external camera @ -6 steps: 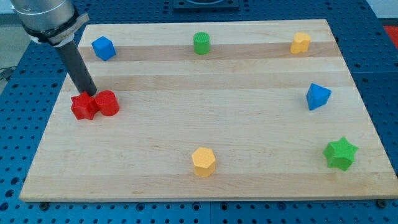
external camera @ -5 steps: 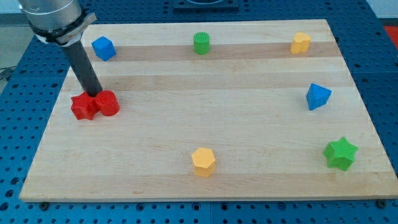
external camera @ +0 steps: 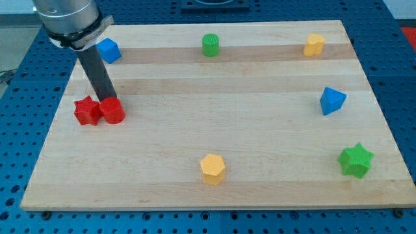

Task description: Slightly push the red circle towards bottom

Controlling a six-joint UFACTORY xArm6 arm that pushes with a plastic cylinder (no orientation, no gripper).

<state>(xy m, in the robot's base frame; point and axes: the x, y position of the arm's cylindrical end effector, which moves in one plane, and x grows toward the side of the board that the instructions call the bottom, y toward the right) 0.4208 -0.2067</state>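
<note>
The red circle (external camera: 113, 110) sits on the wooden board (external camera: 214, 130) at the view's left, touching a red star-shaped block (external camera: 86, 112) on its left. My tip (external camera: 108, 99) is at the circle's top edge, touching or nearly touching it. The dark rod rises from there up and to the left.
A blue cube (external camera: 109, 50) is at the top left, partly behind the arm. A green cylinder (external camera: 210, 45) and a yellow block (external camera: 314, 45) are along the top. A blue block (external camera: 332, 101), a green star (external camera: 356, 160) and a yellow hexagon (external camera: 213, 169) are lower down.
My tip has slid to the right, from above the gap between the two red blocks to the top edge of the red circle. The blocks have barely moved.
</note>
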